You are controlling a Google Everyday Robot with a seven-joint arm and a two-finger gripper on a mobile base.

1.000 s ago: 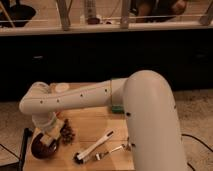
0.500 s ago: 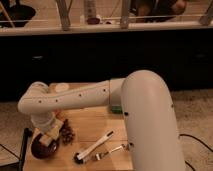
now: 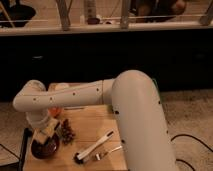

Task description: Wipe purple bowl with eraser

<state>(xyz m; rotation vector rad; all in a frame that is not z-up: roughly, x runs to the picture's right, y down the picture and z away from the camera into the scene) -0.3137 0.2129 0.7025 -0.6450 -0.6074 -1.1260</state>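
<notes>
Purple bowl (image 3: 44, 149): where is it relative to the gripper?
→ Front-left corner of the wooden table (image 3: 95, 122). The gripper (image 3: 46, 134) is directly above it, at the rim or just inside. Can't tell if it's touching.

Grip state?
→ Cannot tell. There's a pale mass at the wrist end. The eraser may be in it, but I can't separate it from the gripper.

Axis to align to?
→ None, the bowl is round. My read is that the move is sideways, to the bowl's left side. A small lateral reach is needed.

Arm routing?
→ Single arm. It comes in from the right across the back of the table, the elbow folds at far left, and the wrist drops onto the bowl.

Clutter?
→ A dark knobbly clump (image 3: 66, 131) is just beside the bowl on its right, so a wide sweep that way could hit it. The white-handled brush (image 3: 95, 146) lies diagonally mid-table with its black head toward the front. A fork-like utensil (image 3: 109, 151) sits next to it. Both are clear of the bowl.

Surface and room?
→ Light wood, flat. The bowl is near the front-left edge, so a hard push could slide it off. There's a dark cabinet front behind, dim floor around, and a cable (image 3: 192, 140) on the floor to the right.
</notes>
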